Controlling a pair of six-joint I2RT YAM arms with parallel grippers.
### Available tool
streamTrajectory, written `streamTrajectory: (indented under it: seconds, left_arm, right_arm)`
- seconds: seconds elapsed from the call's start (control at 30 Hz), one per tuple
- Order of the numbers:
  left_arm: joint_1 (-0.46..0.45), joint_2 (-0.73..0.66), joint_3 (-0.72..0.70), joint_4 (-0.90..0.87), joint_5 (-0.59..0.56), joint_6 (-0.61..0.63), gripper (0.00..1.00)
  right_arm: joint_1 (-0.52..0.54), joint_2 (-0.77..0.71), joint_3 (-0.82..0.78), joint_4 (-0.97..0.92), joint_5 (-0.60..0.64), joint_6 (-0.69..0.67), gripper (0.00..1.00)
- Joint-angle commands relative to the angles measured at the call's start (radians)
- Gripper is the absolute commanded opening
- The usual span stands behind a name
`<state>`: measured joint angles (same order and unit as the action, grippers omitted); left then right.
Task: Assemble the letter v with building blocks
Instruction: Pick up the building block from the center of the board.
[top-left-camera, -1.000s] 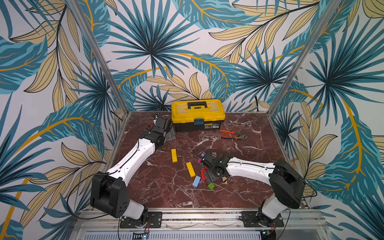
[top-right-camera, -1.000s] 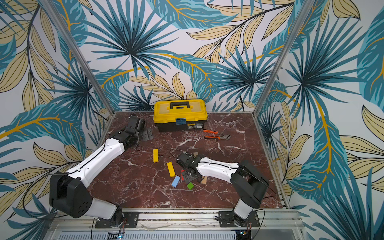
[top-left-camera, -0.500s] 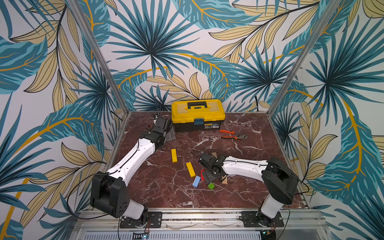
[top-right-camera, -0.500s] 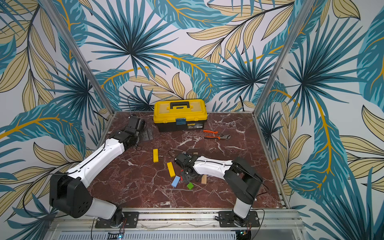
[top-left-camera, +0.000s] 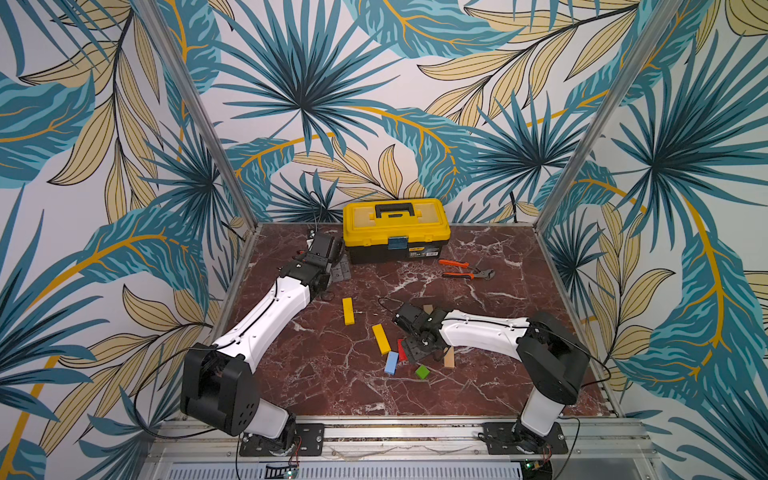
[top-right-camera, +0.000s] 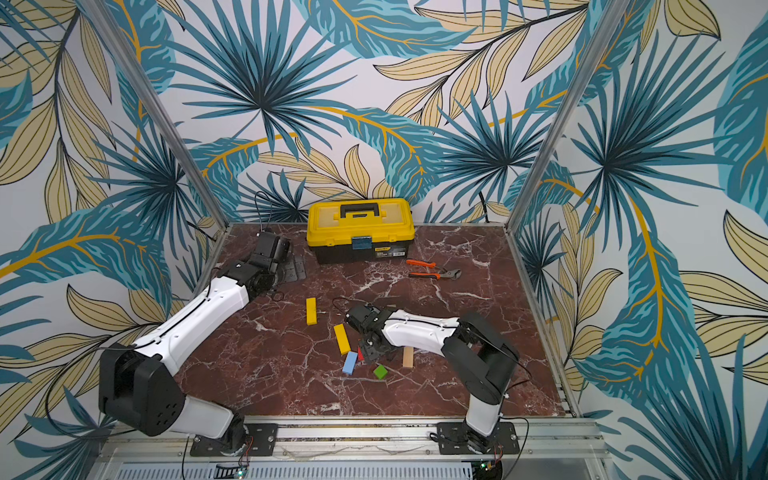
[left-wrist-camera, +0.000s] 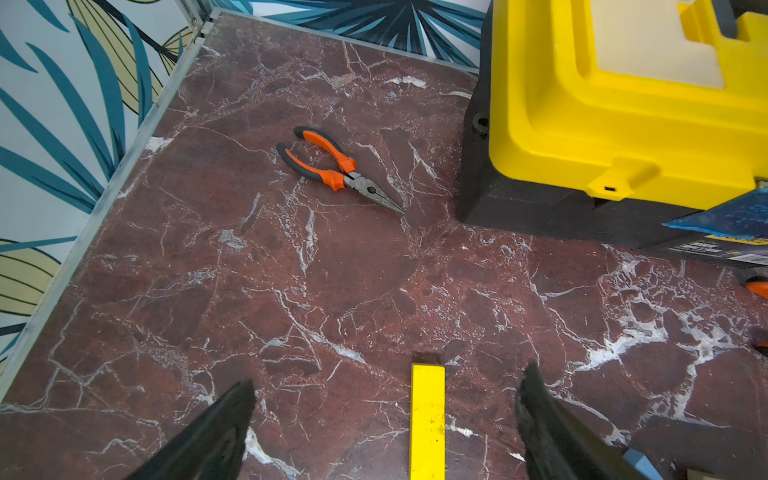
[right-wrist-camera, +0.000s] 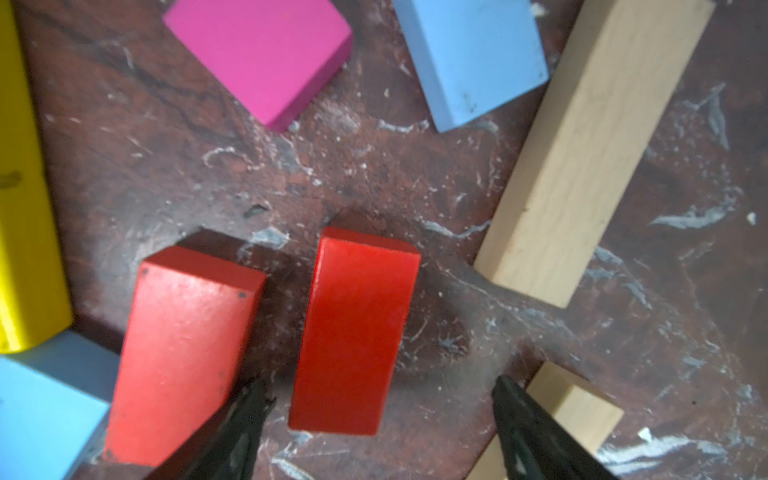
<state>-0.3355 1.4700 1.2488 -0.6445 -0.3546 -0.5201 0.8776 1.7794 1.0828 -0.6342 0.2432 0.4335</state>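
The right hand (right-wrist-camera: 379, 380) hung spread astride a red block (right-wrist-camera: 357, 328) — not pinching it — on the worktop (right-wrist-camera: 374, 174), in front of the toolbox (top-left-camera: 396, 230). The left hand (left-wrist-camera: 389, 374), spread wide, hovered just beside the toolbox.

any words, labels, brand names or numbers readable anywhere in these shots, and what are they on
Nothing can be read.
Sticker on the toolbox front: yellow and black with print, too small to read in both top views.
Same sticker in the left wrist view: cut off and blurred, unreadable.
Blocks and pliers: no print seen.
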Motion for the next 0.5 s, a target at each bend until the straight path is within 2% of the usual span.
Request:
streamTrajectory:
  seconds: [0.0, 0.3, 0.47]
  left_arm:
    - [0.007, -0.016, 0.006, -0.003, 0.006, 0.013, 0.99]
    - [0.006, -0.014, 0.01, -0.003, 0.007, 0.015, 0.99]
    - [0.007, -0.015, 0.013, -0.003, 0.009, 0.018, 0.99]
  right_arm:
    - [-0.006, 0.031, 0.0, 0.018, -0.039, -0.002, 0.83]
    - [-0.046, 0.042, -0.006, 0.054, -0.1, -0.006, 0.76]
    - [-0.054, 0.058, 0.005, 0.051, -0.114, -0.009, 0.69]
